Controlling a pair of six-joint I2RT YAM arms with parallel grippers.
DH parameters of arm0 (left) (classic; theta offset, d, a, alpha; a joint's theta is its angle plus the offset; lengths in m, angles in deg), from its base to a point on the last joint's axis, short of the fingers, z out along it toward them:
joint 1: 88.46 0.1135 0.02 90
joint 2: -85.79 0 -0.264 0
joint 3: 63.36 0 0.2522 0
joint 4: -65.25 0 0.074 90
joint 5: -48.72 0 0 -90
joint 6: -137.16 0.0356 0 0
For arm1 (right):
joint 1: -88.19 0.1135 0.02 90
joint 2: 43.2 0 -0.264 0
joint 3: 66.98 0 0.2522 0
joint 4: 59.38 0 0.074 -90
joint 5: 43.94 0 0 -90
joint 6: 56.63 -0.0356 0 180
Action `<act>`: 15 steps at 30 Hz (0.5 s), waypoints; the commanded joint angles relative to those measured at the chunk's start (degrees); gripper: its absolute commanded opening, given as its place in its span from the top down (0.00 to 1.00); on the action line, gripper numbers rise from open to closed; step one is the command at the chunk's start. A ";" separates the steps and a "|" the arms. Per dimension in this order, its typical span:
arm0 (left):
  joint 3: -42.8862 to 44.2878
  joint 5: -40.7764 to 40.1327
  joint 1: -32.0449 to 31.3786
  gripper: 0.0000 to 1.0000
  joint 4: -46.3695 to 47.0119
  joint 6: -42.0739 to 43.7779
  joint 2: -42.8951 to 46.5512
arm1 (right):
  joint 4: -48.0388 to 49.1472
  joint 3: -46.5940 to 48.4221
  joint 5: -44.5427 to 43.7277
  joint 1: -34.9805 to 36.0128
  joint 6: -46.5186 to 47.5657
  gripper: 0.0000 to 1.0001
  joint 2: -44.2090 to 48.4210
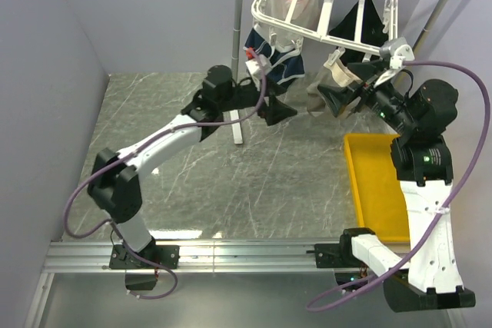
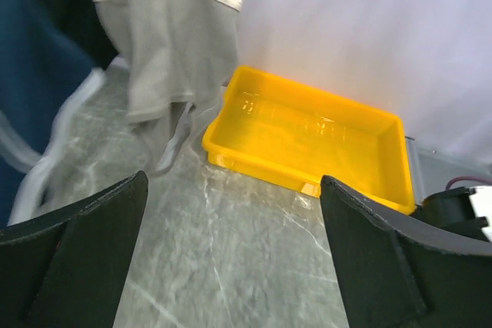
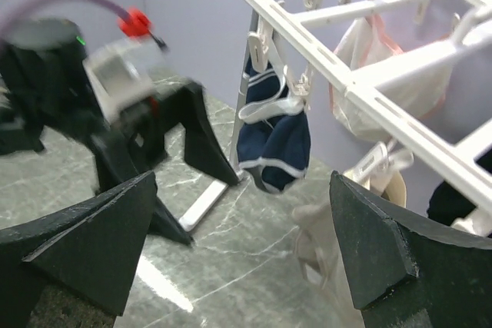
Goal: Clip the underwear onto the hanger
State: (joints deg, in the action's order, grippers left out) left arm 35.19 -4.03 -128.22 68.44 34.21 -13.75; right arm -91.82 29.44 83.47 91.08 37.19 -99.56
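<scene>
The taupe underwear (image 1: 319, 88) hangs by its beige waistband from a clip on the white hanger (image 1: 323, 5). In the left wrist view it hangs at the upper left (image 2: 173, 59). In the right wrist view it shows at the lower right (image 3: 330, 243), under the hanger's frame (image 3: 346, 74). My left gripper (image 1: 278, 107) is open and empty, just left of the underwear, with bare floor between its fingers (image 2: 231, 251). My right gripper (image 1: 342, 99) is open and empty, just right of the underwear (image 3: 242, 243). Neither gripper touches it.
Navy blue briefs (image 1: 273, 63) hang on the hanger's left side, a black garment (image 1: 361, 24) on its right, and a pale garment (image 3: 384, 74) behind. The hanger hangs from a grey pole stand (image 1: 238, 51). A yellow tray (image 1: 377, 186) lies on the marble floor at the right.
</scene>
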 commanded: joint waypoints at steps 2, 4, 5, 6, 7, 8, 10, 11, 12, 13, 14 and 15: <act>-1.13 -0.34 3.82 0.01 -6.47 -3.57 6.99 | -2.58 -2.05 2.49 -2.10 -3.73 0.00 3.35; 0.54 -2.70 5.31 0.01 -16.12 -2.70 7.96 | -4.69 -2.84 2.84 -2.63 -5.57 0.00 3.97; 3.07 -4.02 6.01 0.01 -20.07 -2.00 7.88 | -5.49 -3.98 2.93 -2.55 -5.75 0.00 4.24; 4.66 -6.29 6.19 0.01 -28.29 -1.30 7.62 | -6.19 -4.77 2.93 -2.63 -5.83 0.00 4.41; 7.64 -8.67 6.46 0.01 -31.68 0.02 7.35 | -7.50 -5.39 2.85 -2.63 -5.92 0.00 4.41; 8.71 -13.04 7.07 0.01 -35.11 0.64 6.92 | -8.12 -7.14 2.76 -2.55 -6.36 0.00 4.41; 9.43 -15.10 8.30 0.01 -40.76 1.35 7.17 | -9.27 -9.34 1.80 -4.13 -6.36 0.00 4.59; 8.47 -16.32 10.04 0.01 -40.94 1.17 8.48 | -9.36 -11.96 1.18 -4.13 -6.28 0.00 4.94; 7.15 -16.60 11.02 0.01 -40.77 0.82 9.54 | -9.45 -13.55 0.65 -4.13 -6.36 0.00 5.29; 4.18 -17.12 11.81 0.01 -39.55 0.04 10.59 | -9.01 -15.14 -0.22 -4.13 -6.10 0.00 5.73; 2.76 -19.48 12.95 0.01 -39.28 -0.06 12.52 | -8.75 -18.37 -0.75 -4.13 -5.84 0.00 6.60; 1.35 -20.63 13.40 0.01 -38.75 -0.14 13.41 | -8.22 -19.97 -1.28 -4.13 -5.75 0.00 7.13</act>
State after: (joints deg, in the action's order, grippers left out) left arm 39.54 -18.21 -117.27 33.90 34.14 -5.01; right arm -99.05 14.18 84.45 87.30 31.87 -93.44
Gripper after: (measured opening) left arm 0.993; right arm 0.999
